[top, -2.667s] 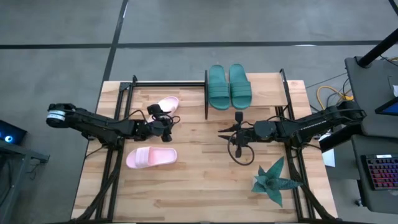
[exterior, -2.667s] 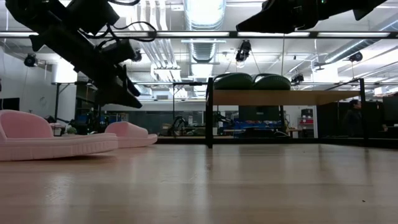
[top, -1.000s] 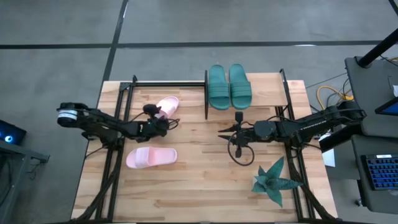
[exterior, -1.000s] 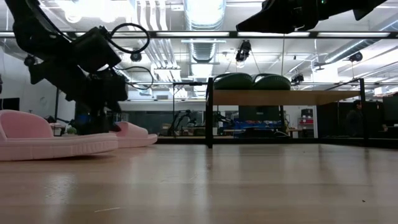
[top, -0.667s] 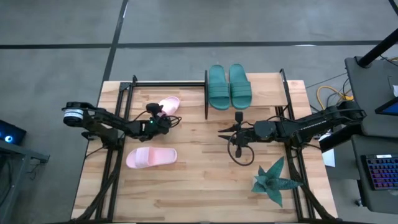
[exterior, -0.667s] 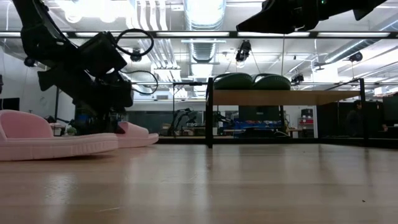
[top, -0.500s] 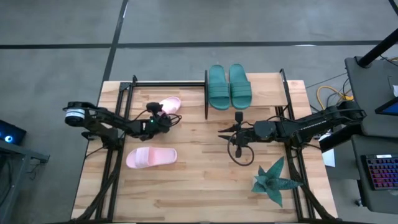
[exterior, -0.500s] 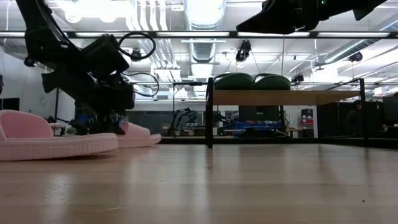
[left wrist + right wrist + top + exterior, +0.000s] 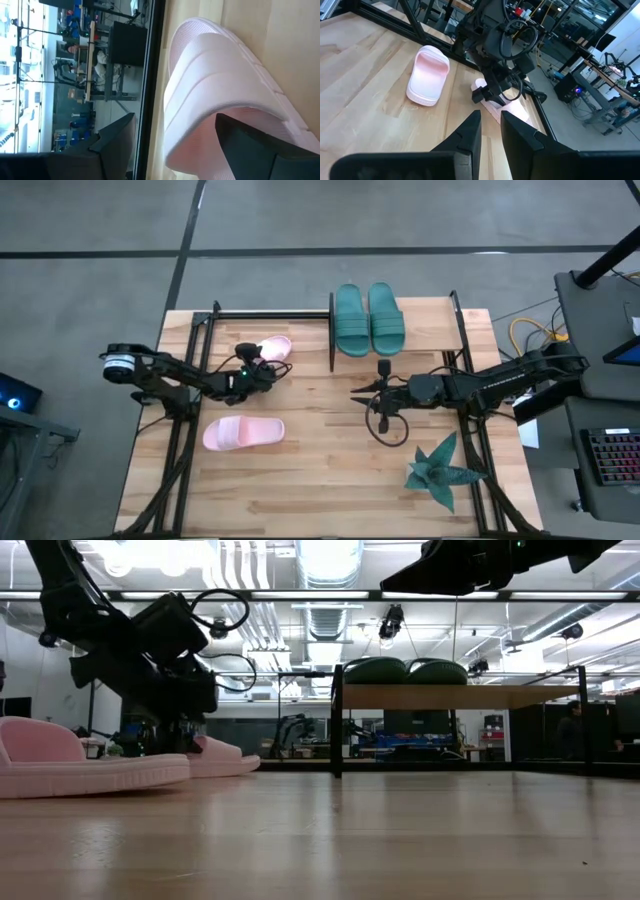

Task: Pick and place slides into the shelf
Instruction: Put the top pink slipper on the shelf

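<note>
Table point(image 9: 320, 480), light wood, seen from above; near edge bare except for a teal spiky plant point(image 9: 441, 471) at the near right. One pale pink slide point(image 9: 243, 433) lies flat on the near left of the table, well apart from both arms. Mid-table right: right gripper point(image 9: 358, 396), hovering above the boards short of the shelf, its fingers point(image 9: 470, 136) drawn close together with only a narrow gap and nothing between them. Mid-table left: left gripper point(image 9: 262, 370), lowered onto a second pale pink slide point(image 9: 270, 348) that rests on the table left of the shelf; the fingers point(image 9: 250, 140) stand apart, one inside the strap opening and one outside it, straddling the ribbed strap but not visibly pressed onto it. Far side, centre right: shelf point(image 9: 420, 310), a small wood board with thin black uprights, raised above the table in the low view. Two dark teal slides point(image 9: 368, 318) sit side by side on its left half, touching; the right half of the board is bare.
</note>
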You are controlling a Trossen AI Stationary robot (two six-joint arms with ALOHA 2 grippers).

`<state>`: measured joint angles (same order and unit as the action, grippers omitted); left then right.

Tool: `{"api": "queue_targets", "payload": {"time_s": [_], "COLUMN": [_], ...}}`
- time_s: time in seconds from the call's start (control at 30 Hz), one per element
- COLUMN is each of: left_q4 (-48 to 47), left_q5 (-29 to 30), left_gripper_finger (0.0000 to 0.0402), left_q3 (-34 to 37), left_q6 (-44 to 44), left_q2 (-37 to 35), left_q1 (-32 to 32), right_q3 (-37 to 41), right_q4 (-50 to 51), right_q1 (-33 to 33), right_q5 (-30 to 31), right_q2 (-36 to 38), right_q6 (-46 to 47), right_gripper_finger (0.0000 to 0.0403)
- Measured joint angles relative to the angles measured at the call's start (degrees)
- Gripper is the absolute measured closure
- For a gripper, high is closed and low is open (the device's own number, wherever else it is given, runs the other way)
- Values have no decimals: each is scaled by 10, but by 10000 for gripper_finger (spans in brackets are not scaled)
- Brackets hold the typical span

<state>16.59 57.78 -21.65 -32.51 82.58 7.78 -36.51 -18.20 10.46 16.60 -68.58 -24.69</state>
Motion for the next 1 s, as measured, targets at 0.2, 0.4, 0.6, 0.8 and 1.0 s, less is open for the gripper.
{"api": "queue_targets", "payload": {"time_s": [0.2, 0.4, 0.6, 0.8, 1.0], "left_q4": [21, 29, 29, 29, 29], "left_q5": [0, 0, 0, -1, -35], "left_gripper_finger": [143, 143, 153, 202, 261], "left_q3": [0, 0, 0, 0, 0], "left_q6": [-11, -13, -14, -14, -14], "left_q2": [0, -1, -1, -1, -1], "left_q1": [0, 1, 1, 3, 5], "right_q3": [0, 0, 0, 0, 0], "right_q4": [0, 0, 0, 0, 0], "right_q1": [0, 0, 0, 0, 0], "right_q5": [0, 0, 0, 0, 0], "right_q2": [0, 0, 0, 0, 0], "right_q6": [0, 0, 0, 0, 0], "right_gripper_finger": [339, 339, 339, 339, 339]}}
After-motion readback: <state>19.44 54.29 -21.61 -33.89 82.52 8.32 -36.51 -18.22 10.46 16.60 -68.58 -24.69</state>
